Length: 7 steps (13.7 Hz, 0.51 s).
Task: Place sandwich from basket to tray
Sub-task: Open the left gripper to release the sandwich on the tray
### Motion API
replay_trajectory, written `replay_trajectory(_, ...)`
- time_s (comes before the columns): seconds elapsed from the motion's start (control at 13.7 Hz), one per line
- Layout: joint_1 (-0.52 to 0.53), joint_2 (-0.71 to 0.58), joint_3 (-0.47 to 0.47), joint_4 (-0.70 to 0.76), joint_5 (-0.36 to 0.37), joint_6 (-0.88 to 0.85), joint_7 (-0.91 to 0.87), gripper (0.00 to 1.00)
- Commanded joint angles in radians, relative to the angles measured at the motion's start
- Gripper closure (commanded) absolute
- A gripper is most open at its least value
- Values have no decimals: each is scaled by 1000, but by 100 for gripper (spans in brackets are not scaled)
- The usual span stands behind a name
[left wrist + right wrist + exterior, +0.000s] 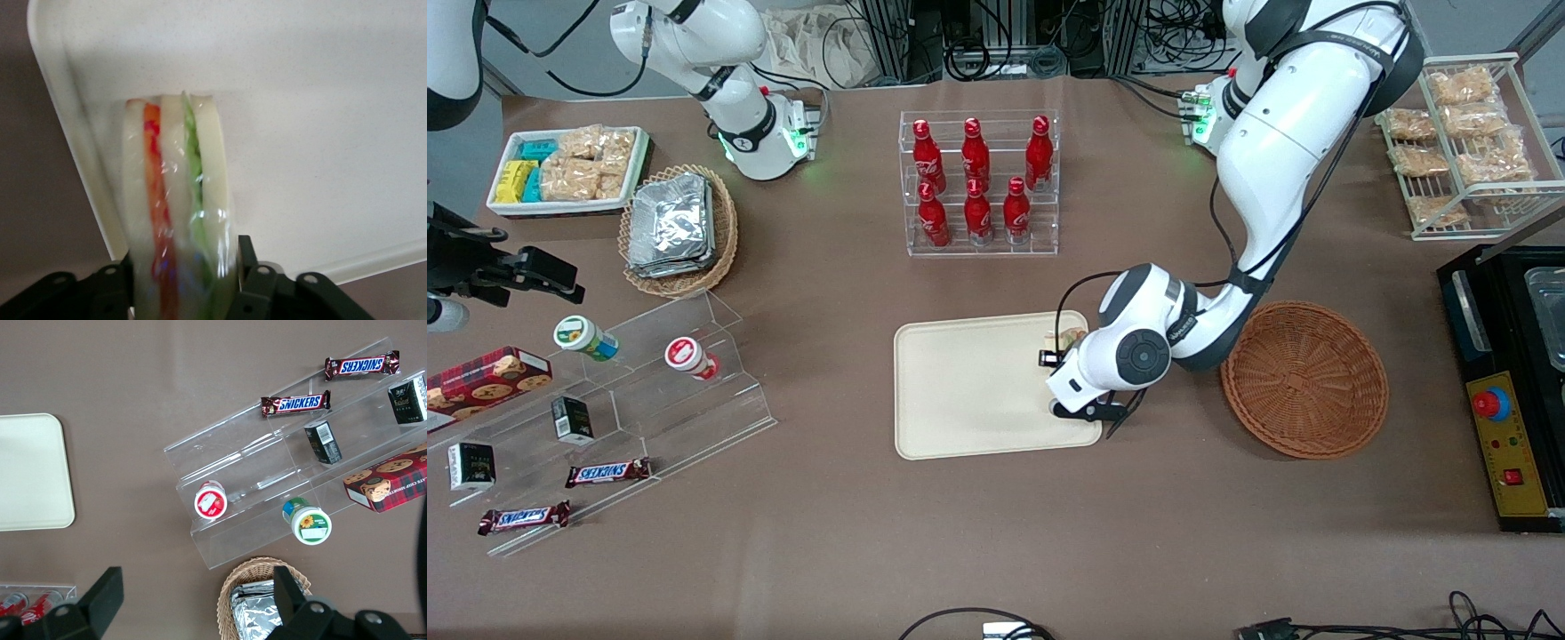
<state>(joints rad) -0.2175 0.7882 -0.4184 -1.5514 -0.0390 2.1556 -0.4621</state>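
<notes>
Gripper [183, 283] over tray [320, 100] corner. Fingers [250, 283] squeeze sandwich [177, 200] from both sides. Sandwich sticks out past fingertips. Basket [1305, 380] well apart.

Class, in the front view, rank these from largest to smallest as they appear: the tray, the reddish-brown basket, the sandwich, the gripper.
1. Tray
2. Basket
3. Gripper
4. Sandwich: tiny and mostly hidden under the arm.

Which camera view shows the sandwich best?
The left wrist view: the sandwich is in plain sight, held over the tray by the tool. The front view shows only a sliver by the arm; the right wrist view shows none.
</notes>
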Motion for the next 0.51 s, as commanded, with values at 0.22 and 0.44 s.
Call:
replay_trajectory(0.22, -13, 11, 10, 33, 16, 17, -20, 9)
replay_trajectory(0.44, 3, -30, 20, 36, 16, 13, -21, 9)
